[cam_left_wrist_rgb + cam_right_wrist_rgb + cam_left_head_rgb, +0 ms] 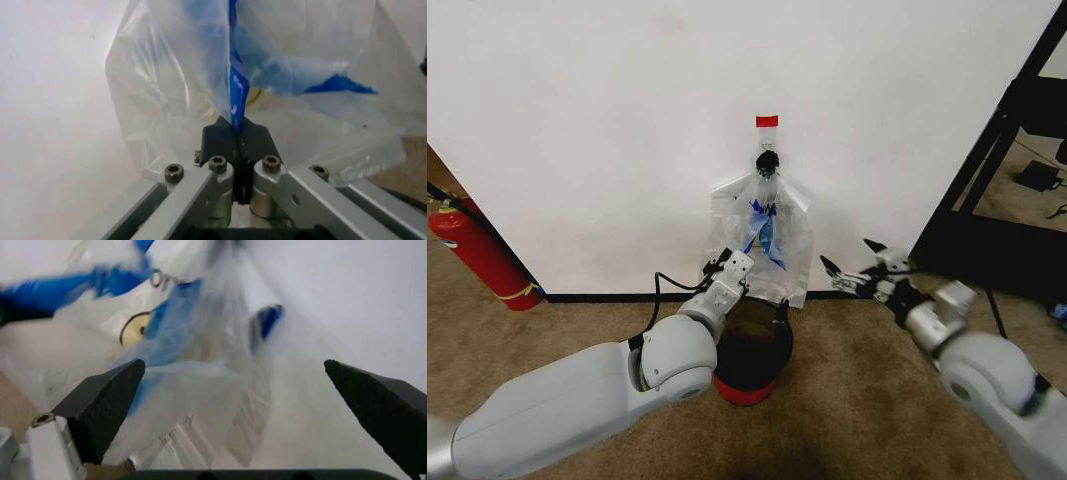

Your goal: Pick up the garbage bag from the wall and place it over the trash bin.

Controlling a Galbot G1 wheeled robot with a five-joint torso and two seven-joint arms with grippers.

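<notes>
Now both grippers at the garbage bag (767, 232) on the wall (627, 120).
Left gripper (237, 142) fingers pinch its blue drawstring; right gripper (233, 405) fingers spread wide beside it.

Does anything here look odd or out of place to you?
Nothing looks damaged or spilled. The garbage bag hangs on the wall above the trash bin; the left tool pinches its plastic, the right tool is open beside it.

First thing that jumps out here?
The thin see-through white plastic garbage bag hanging on the plain white wall, its blue drawstring pinched by the left gripper. Below it stands the round black wire-mesh trash bin; the right gripper hovers open beside the bag.
</notes>
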